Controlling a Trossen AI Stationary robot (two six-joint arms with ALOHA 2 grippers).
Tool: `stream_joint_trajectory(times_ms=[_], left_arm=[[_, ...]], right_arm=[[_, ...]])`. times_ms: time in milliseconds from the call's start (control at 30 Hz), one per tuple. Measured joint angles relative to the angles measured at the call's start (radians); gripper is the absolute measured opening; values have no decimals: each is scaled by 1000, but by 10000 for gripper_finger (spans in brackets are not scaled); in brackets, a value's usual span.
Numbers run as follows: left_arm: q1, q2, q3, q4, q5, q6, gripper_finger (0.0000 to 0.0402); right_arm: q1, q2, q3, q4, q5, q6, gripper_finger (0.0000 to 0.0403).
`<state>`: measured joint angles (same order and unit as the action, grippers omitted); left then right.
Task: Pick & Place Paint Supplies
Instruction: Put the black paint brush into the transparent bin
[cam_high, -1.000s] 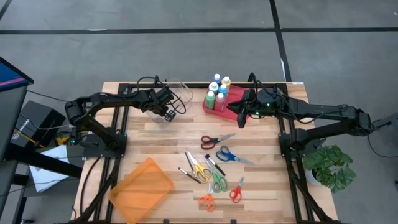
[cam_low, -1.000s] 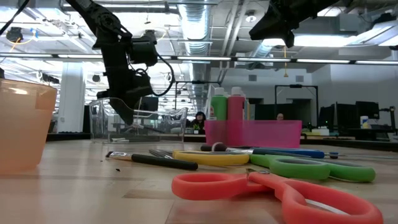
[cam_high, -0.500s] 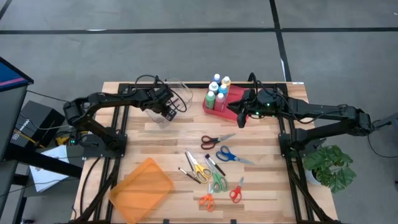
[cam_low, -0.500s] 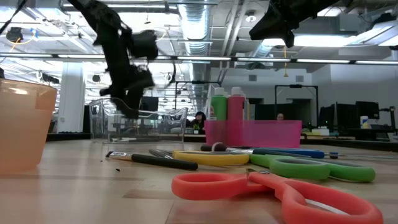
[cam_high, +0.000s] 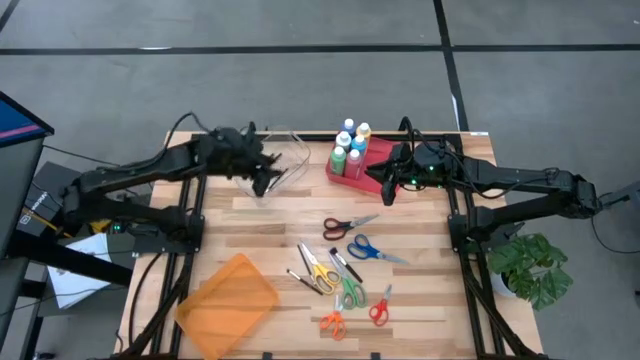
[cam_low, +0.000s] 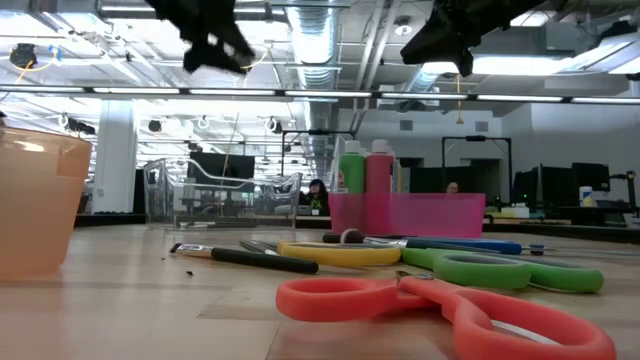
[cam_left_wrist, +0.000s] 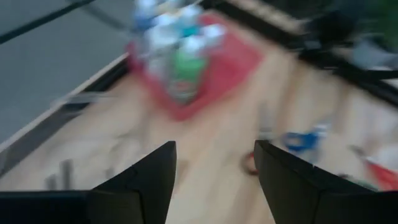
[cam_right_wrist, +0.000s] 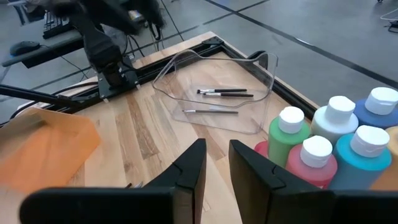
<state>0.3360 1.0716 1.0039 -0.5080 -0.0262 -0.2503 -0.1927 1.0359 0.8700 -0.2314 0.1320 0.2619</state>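
Note:
Several paint bottles (cam_high: 350, 145) with white caps stand upright in a red tray (cam_high: 372, 172) at the table's far middle. They also show in the low view (cam_low: 365, 170), the right wrist view (cam_right_wrist: 323, 146) and, blurred, the left wrist view (cam_left_wrist: 177, 43). My left gripper (cam_high: 265, 180) is open and empty, high over the clear bin (cam_high: 288, 155); the low view shows it (cam_low: 215, 45) well above the table. My right gripper (cam_high: 385, 188) hovers beside the tray's near right side, its fingers (cam_right_wrist: 189, 168) a narrow gap apart, holding nothing.
The clear bin (cam_right_wrist: 214, 93) holds a few thin brushes. Several scissors (cam_high: 345, 262) and black-handled paintbrushes lie in the table's middle and near part. An orange bin (cam_high: 228, 305) stands at the near left. A potted plant (cam_high: 530, 265) stands off the table's right edge.
My left gripper has risen from the clear bin to well above the table and has turned toward the red tray. The right arm has kept still.

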Motion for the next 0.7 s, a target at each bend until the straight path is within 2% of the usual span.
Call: stream_joint_trajectory(times_ms=[200,400,567,700], left_arm=[[-258,-10,0,121,-11,-22,212],[-478,116,0,142,-78,-27,209],[-591,280,0,188,-78,-18,216],[-624,402,-1,217,-78,-17,220]], right_arm=[[3,0,0,0,-2,0,68],[3,0,0,-28,-4,-9,68],[3,0,0,-47,-4,-36,68],[3,0,0,-53,-5,-53,68]])
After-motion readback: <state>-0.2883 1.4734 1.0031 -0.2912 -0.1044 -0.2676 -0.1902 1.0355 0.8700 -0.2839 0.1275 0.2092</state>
